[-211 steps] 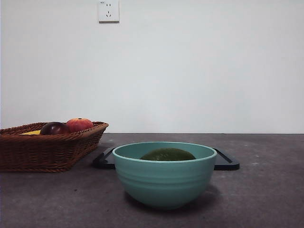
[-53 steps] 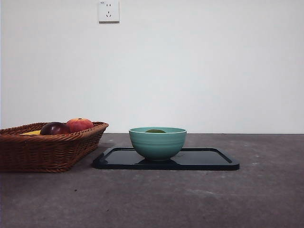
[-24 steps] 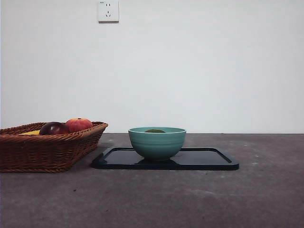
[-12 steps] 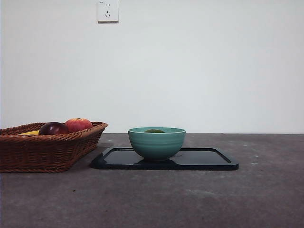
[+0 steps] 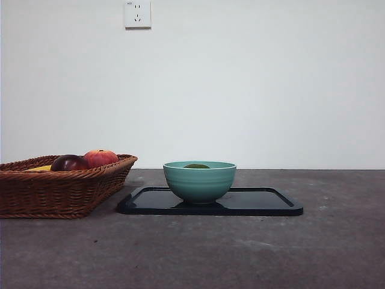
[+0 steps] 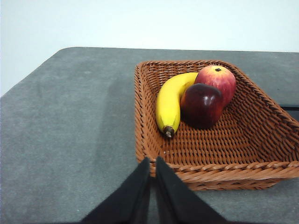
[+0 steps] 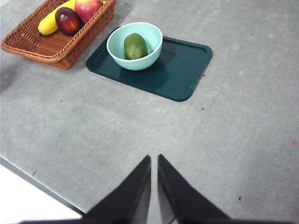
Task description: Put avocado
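Note:
The dark olive-green avocado (image 7: pixel 135 45) lies inside a teal bowl (image 7: pixel 154 44); in the front view only its top (image 5: pixel 197 165) peeks over the bowl's rim (image 5: pixel 200 180). The bowl stands on the left half of a dark tray (image 5: pixel 258 201) (image 7: pixel 184 70). My right gripper (image 7: pixel 154 161) hangs high over the bare table, well away from the tray, jaws shut and empty. My left gripper (image 6: pixel 152 163) is shut and empty just outside the near rim of the wicker basket (image 6: pixel 210 172). Neither arm shows in the front view.
The wicker basket (image 5: pixel 60 189) (image 7: pixel 44 46) sits left of the tray and holds a yellow banana (image 6: pixel 169 100), a dark maroon fruit (image 6: pixel 202 103) and a red-orange fruit (image 6: pixel 217 79). A wall socket (image 5: pixel 137 13) is on the back wall. The table's near edge (image 7: pixel 42 184) runs close to the right gripper.
Since the oldest frame the bowl with the avocado has gone from the near table onto the tray. Over the last second only a slight picture shake, nothing moved.

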`<move>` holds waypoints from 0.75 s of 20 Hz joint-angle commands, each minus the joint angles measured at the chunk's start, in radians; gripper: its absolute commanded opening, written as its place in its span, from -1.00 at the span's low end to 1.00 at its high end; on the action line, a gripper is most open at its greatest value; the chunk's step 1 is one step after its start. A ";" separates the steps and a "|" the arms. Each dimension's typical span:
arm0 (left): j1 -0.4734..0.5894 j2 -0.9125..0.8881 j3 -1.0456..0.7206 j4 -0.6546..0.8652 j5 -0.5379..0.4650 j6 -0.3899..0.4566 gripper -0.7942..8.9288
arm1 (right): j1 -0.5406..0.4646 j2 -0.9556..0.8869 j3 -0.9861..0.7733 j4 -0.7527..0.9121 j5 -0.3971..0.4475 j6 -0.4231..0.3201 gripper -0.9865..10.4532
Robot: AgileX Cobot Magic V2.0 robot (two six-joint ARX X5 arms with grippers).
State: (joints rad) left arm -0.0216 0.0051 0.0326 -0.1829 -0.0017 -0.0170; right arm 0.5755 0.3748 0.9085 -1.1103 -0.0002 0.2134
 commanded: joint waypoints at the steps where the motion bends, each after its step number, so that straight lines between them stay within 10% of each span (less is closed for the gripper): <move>1: 0.003 -0.002 -0.022 -0.005 -0.002 0.000 -0.80 | 0.006 0.002 0.006 0.010 0.000 0.003 -0.79; 8: 0.003 -0.002 -0.022 -0.005 -0.002 0.000 -0.80 | -0.169 -0.029 -0.007 0.063 0.031 -0.071 -0.79; 15: 0.003 -0.002 -0.022 -0.005 -0.002 0.000 -0.80 | -0.431 -0.217 -0.444 0.715 0.026 -0.171 -0.79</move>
State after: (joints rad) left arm -0.0216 0.0051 0.0326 -0.1829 -0.0017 -0.0170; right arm 0.1436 0.1562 0.4774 -0.4274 0.0265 0.0582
